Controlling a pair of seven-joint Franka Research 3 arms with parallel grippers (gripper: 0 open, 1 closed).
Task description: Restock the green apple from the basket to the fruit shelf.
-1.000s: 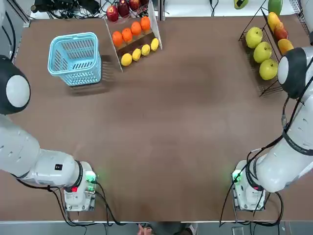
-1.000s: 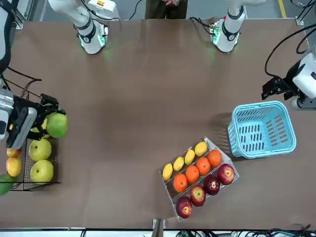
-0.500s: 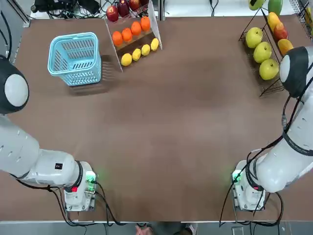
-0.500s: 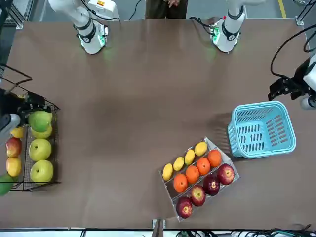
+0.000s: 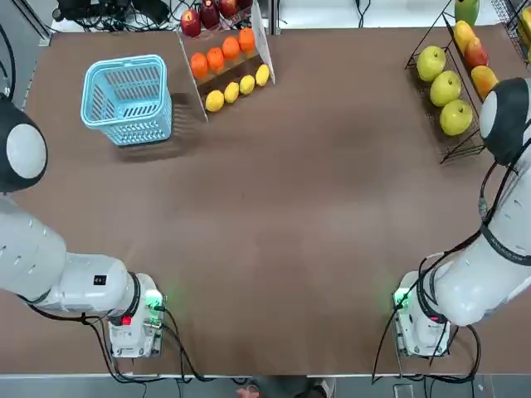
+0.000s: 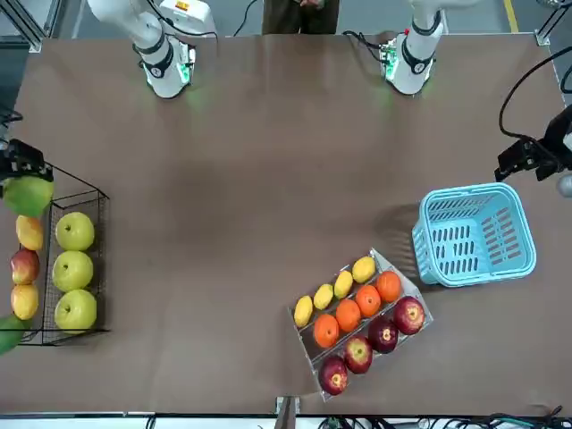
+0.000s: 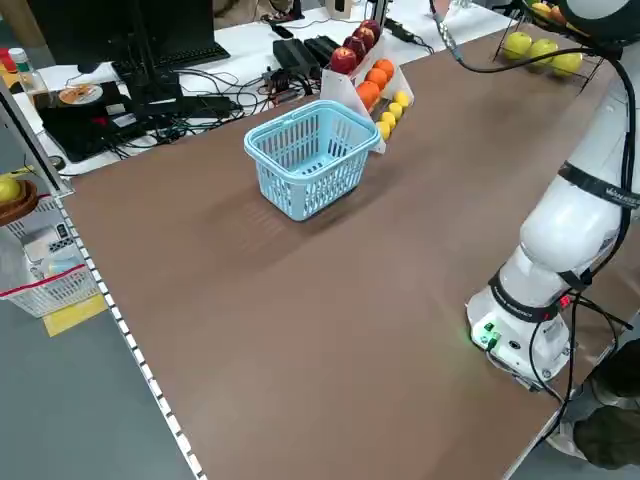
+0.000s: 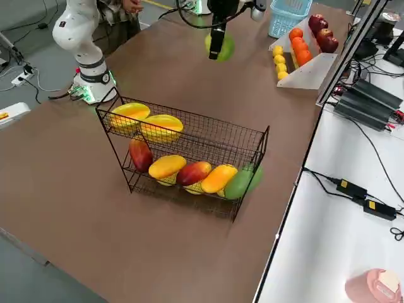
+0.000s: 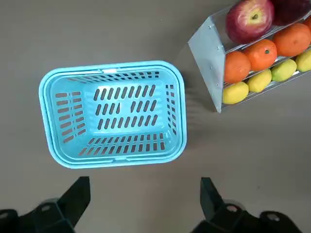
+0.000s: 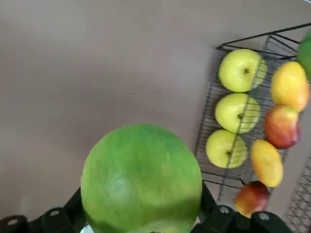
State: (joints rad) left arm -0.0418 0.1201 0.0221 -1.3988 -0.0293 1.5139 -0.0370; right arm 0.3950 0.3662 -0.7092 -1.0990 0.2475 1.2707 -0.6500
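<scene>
Black wire fruit rack [image 8: 243,149]: three yellow-green apples in a row, mangoes alongside.
Tiered stand [image 9: 206,56]: red apples, oranges, lemons.
Light-blue lattice basket [image 9: 129,124]: bare slotted floor, seen in my left wrist view.
Left gripper [image 9: 145,184]: open, near the basket.
Right gripper [image 10: 141,194]: gripping the green apple [image 10: 141,172], aloft near the rack; my front view shows it, top view doesn't.

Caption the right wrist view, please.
Right gripper holding a green apple, with three apples and mangoes on the wire rack.
</scene>
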